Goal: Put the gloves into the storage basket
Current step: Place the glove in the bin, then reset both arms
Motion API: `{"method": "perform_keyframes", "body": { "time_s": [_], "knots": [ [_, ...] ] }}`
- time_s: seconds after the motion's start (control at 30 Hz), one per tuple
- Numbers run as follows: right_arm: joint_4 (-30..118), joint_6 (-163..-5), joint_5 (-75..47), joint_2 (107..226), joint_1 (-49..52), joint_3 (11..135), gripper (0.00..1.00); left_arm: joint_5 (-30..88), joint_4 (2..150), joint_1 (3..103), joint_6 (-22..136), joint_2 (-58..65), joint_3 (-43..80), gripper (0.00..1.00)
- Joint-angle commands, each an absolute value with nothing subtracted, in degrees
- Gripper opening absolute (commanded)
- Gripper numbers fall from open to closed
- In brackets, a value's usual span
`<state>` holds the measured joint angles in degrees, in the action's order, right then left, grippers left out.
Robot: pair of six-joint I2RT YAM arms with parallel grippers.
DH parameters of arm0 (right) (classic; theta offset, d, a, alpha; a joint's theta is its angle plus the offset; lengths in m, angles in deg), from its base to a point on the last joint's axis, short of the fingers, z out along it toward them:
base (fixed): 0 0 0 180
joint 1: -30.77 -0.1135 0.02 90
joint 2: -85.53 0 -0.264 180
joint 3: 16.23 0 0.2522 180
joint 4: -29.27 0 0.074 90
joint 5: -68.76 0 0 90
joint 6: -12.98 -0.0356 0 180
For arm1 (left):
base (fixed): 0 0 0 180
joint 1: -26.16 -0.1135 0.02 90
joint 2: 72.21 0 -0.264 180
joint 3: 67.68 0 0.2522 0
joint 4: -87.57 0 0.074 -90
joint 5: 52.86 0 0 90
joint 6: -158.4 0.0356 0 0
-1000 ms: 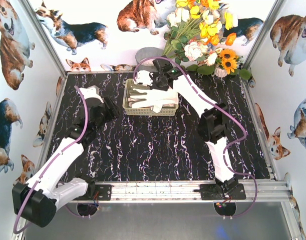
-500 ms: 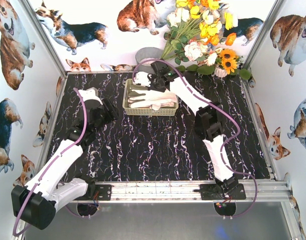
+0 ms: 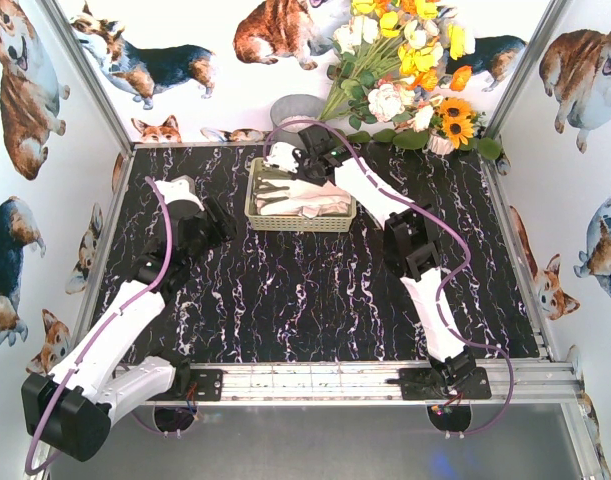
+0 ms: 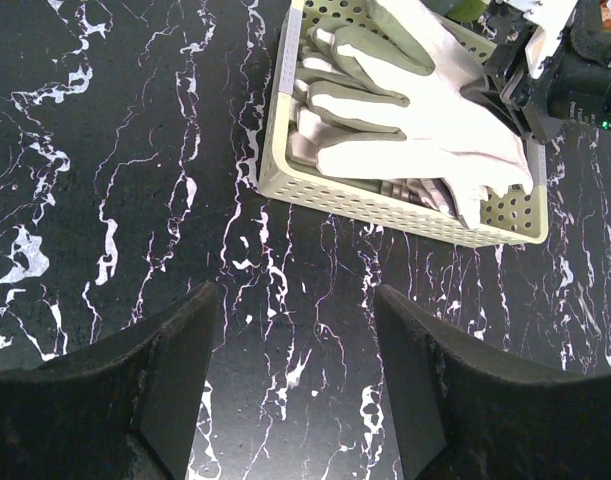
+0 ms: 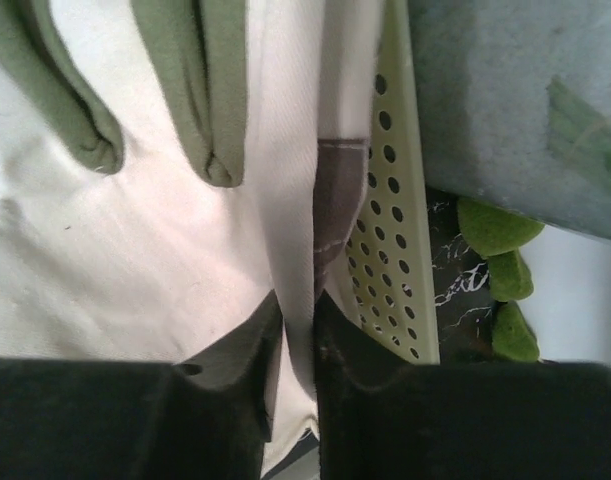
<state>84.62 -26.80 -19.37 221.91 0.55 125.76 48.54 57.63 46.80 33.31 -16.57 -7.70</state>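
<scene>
The pale yellow storage basket [image 3: 262, 218] sits at the back middle of the table, with cream-white gloves [image 3: 297, 196] piled inside. In the left wrist view the basket [image 4: 385, 205] holds several gloves [image 4: 405, 120], the top one lying across it. My right gripper [image 3: 303, 163] is at the basket's far rim, shut on a fold of the top glove [image 5: 135, 270] beside the lattice wall [image 5: 385, 260]. My left gripper [image 3: 220, 222] is open and empty over bare table, left of the basket; its fingers [image 4: 155, 390] frame the marble top.
A round grey pot [image 3: 295, 110] stands behind the basket against the back wall. A bunch of artificial flowers [image 3: 410, 70] fills the back right corner. The table is walled on three sides, with a metal rail [image 3: 325, 380] along the near edge.
My right gripper has moved down at the basket's far rim. The left arm has barely moved.
</scene>
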Motion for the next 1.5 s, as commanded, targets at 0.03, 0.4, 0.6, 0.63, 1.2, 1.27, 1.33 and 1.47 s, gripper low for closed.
{"method": "perform_keyframes", "body": {
  "time_s": [0.03,0.4,0.6,0.63,1.2,1.27,1.33,1.47],
  "knots": [
    [77.46,-30.10,-20.12,220.34,0.36,127.57,0.29,49.22,56.38,46.15,32.89,-18.19,-8.09,0.59],
    [77.03,-35.77,-17.28,214.31,0.36,126.52,0.55,49.87,53.07,46.15,34.39,-19.55,-6.24,0.60],
    [74.62,-42.65,-15.36,205.19,0.36,121.84,0.62,49.02,50.88,46.15,38.40,-20.76,-3.48,0.72],
    [73.75,-44.76,-15.30,202.82,0.36,119.90,0.62,48.37,51.26,46.11,39.36,-21.75,-3.33,0.77],
    [60.91,-77.08,-22.28,140.53,9.10,53.18,1.00,57.43,55.71,46.04,51.60,-29.67,-9.71,1.00],
    [60.35,-77.75,-22.40,136.71,14.37,46.47,1.00,62.70,61.15,45.71,53.00,-30.06,-16.81,1.00],
    [58.88,-78.28,-22.61,135.07,20.43,41.67,1.00,65.60,68.92,44.68,55.57,-29.99,-22.44,1.00],
    [48.24,-79.67,-26.01,134.43,27.05,30.85,1.00,69.35,81.10,42.74,57.45,-28.97,-33.01,1.00]
  ]
}}
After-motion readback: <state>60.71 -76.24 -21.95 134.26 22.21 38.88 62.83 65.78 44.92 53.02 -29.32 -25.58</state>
